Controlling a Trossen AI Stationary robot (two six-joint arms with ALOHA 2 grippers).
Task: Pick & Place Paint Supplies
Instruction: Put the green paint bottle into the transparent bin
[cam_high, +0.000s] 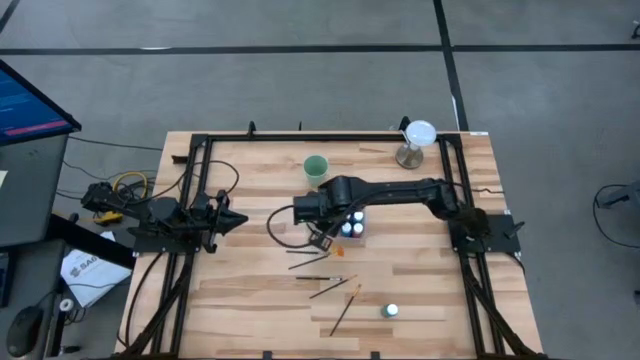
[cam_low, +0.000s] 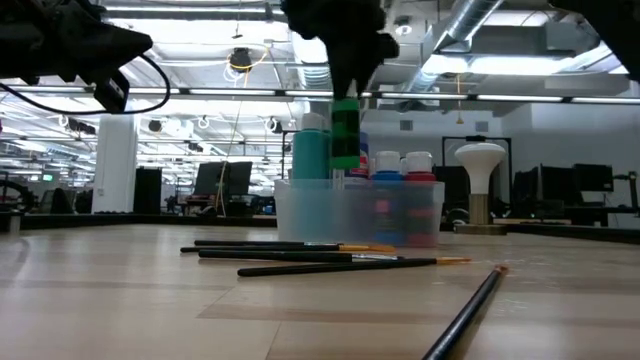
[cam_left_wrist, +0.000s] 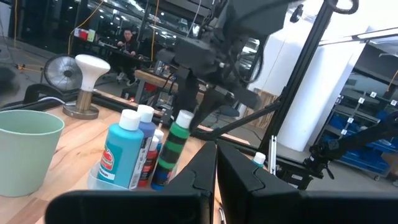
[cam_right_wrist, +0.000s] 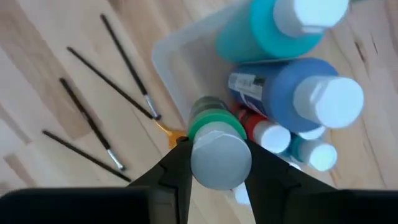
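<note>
Left gripper (cam_high: 238, 220) clenched empty, parked by worktop's left edge. Mid-worktop: right gripper (cam_right_wrist: 214, 163) grasping green paint bottle (cam_right_wrist: 213, 127) over clear tray (cam_right_wrist: 177, 56), several bottles (cam_right_wrist: 298, 93) already inside. In front: four brushes (cam_high: 318, 260), one bottle (cam_high: 391, 311) near front edge.

You get the whole desk (cam_high: 250, 290) straight down from overhead. Your low camera sits at desk level, facing the clear tray (cam_low: 300, 215) and the room behind. Both wrist cameras sit close and share that tray of bottles, the left from farther off.
</note>
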